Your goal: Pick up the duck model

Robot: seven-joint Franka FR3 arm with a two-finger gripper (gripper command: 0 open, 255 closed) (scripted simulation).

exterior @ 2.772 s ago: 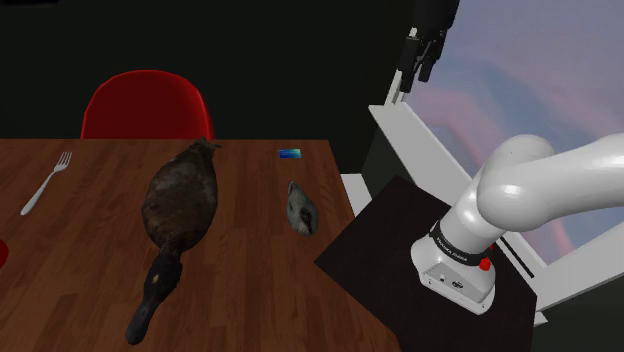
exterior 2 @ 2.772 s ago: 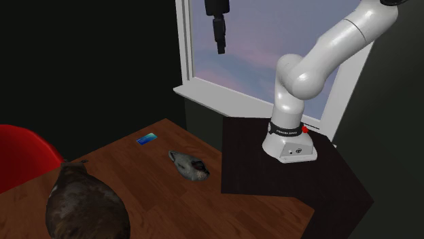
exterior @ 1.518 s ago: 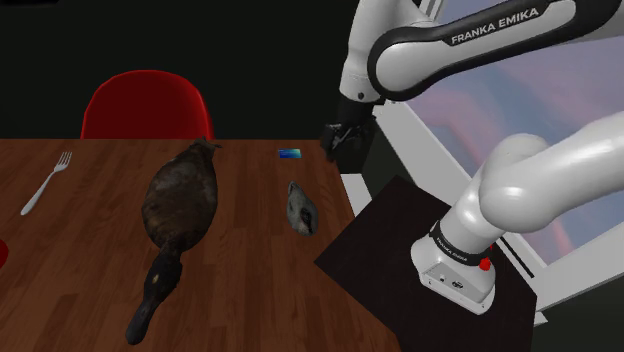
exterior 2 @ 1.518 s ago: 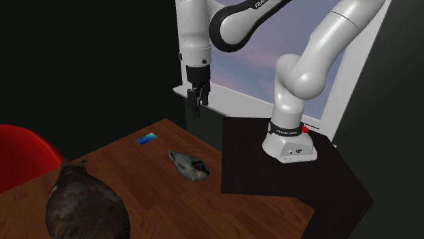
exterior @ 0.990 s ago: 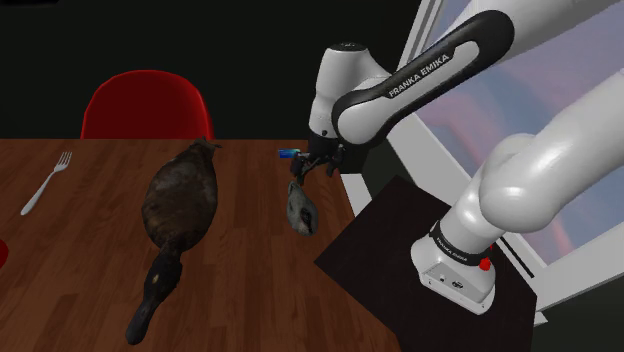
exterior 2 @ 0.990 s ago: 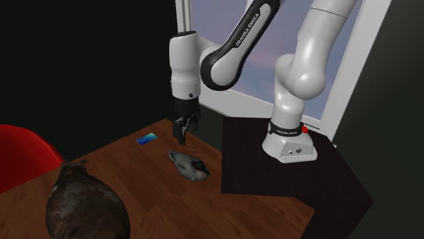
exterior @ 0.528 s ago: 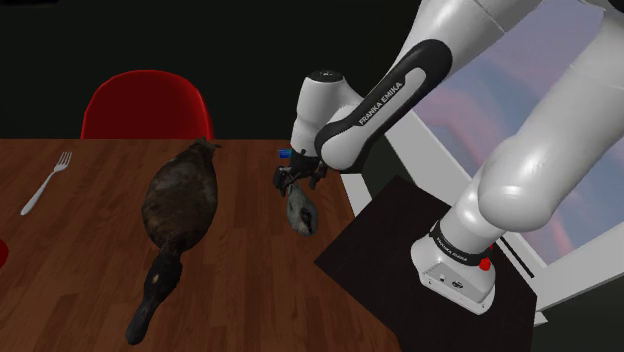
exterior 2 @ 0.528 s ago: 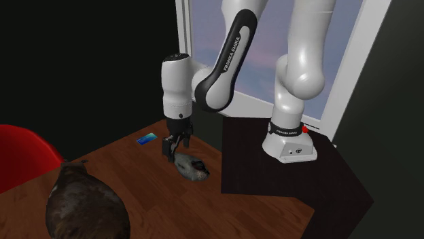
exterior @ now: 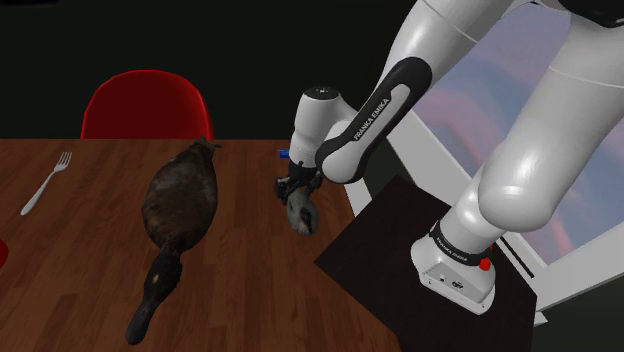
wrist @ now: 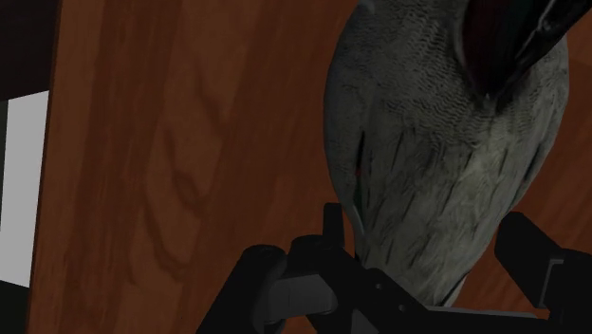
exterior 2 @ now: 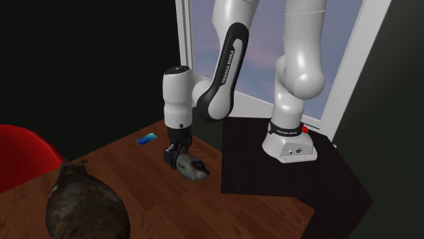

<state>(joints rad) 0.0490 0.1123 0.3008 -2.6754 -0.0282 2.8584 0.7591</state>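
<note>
1. Small grey feathered duck model [exterior: 303,215] lies on its side on the brown wooden table [exterior: 80,290], close to the table's edge that faces the black box stand [exterior: 385,240].
2. The white arm rises from the stand beside the table and passes out of the shoulder view at the top. It comes back down as a dark-sleeved forearm lettered FRANKA EMIKA, slanting towards the table.
3. Its white wrist stands upright over the table, and the black two-finger gripper [exterior: 296,194] points straight down at the tabletop.
4. In the second exterior view the gripper [exterior 2: 174,158] is low over the table and overlaps one end of the duck model [exterior 2: 195,171].
5. In the wrist view the gripper [wrist: 427,232] is spread wide. One finger stands on each side of the narrow end of the duck model [wrist: 427,133], and the feathered body runs away from the fingers across the wood.
6. The fingers sit right at the duck's flanks. I cannot tell whether they press on it, and the duck rests on the table.
7. A large dark brown bird figure [exterior: 180,200] lies along the middle of the table, well apart from the gripper.
8. A small blue card [exterior 2: 145,139] lies near the table's far edge.
9. A silver fork [exterior: 45,182] lies towards the table's end at the shoulder view's left.
10. A red rounded chair [exterior: 147,100] stands behind the table's far edge.
</note>
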